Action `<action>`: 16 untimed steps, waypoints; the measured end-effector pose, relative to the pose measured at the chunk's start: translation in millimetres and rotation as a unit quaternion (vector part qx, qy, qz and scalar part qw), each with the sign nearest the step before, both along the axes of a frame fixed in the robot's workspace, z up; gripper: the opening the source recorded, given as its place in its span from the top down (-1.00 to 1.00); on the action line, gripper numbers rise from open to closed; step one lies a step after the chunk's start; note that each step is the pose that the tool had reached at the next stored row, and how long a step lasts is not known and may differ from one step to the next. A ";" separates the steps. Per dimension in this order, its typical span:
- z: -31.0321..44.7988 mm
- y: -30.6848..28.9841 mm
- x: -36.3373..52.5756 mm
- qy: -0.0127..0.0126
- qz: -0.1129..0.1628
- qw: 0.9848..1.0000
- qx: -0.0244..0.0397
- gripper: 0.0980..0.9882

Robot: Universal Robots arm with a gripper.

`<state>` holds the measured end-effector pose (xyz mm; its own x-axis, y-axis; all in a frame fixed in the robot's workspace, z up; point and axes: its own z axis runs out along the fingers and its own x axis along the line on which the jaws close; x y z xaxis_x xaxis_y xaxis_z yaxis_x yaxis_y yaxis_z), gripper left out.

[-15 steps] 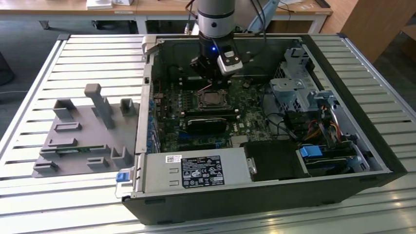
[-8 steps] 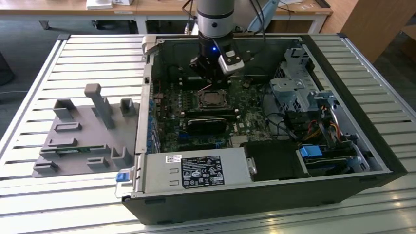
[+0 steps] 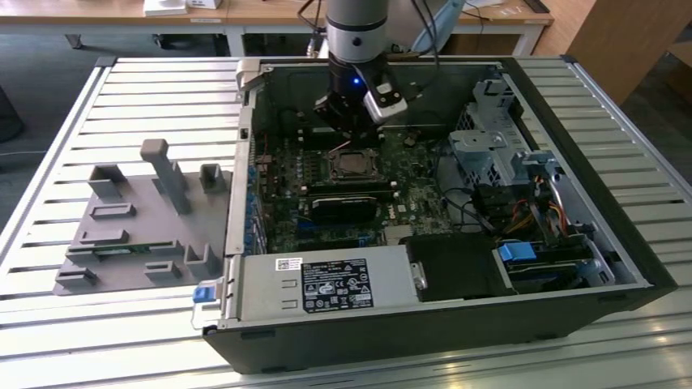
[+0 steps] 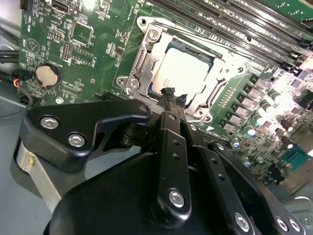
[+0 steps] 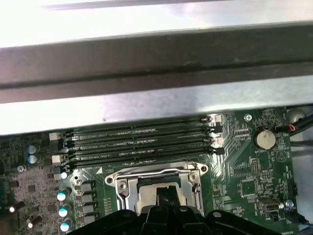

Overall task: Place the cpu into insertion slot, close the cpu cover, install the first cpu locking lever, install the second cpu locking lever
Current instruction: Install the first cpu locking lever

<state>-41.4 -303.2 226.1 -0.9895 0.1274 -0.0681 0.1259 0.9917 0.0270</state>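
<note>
In the exterior view my gripper (image 3: 354, 139) hangs inside the open computer case, just above the cpu (image 3: 351, 166) lying in its socket. The second wrist view shows the cpu (image 4: 183, 73) as a silvery square seated in the insertion slot. The cpu cover (image 4: 142, 66), a thin metal frame, lies flat around it. My gripper (image 4: 171, 95) is shut with nothing in it, its black tips over the cover's edge beside the cpu. In the first wrist view the cpu cover (image 5: 124, 183) sits below the memory slots, and my gripper (image 5: 166, 198) hides only a small part of its window.
Memory slots (image 5: 142, 142) run beside the socket, with a coin battery (image 5: 264, 139) nearby. A black heatsink block (image 3: 346, 204), the power supply (image 3: 324, 285) and a drive cage with cables (image 3: 492, 154) crowd the case. A grey fixture tray (image 3: 141, 219) lies at the exterior view's left.
</note>
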 end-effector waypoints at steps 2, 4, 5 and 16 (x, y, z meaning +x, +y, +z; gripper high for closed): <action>0.0 1.4 -0.6 0.000 0.000 1.000 0.000 0.98; -0.1 3.7 -0.7 0.000 0.000 1.000 0.000 0.98; -0.1 5.2 -0.7 0.000 0.000 1.000 0.000 0.98; -0.9 17.1 -1.1 0.000 0.012 1.000 0.000 0.98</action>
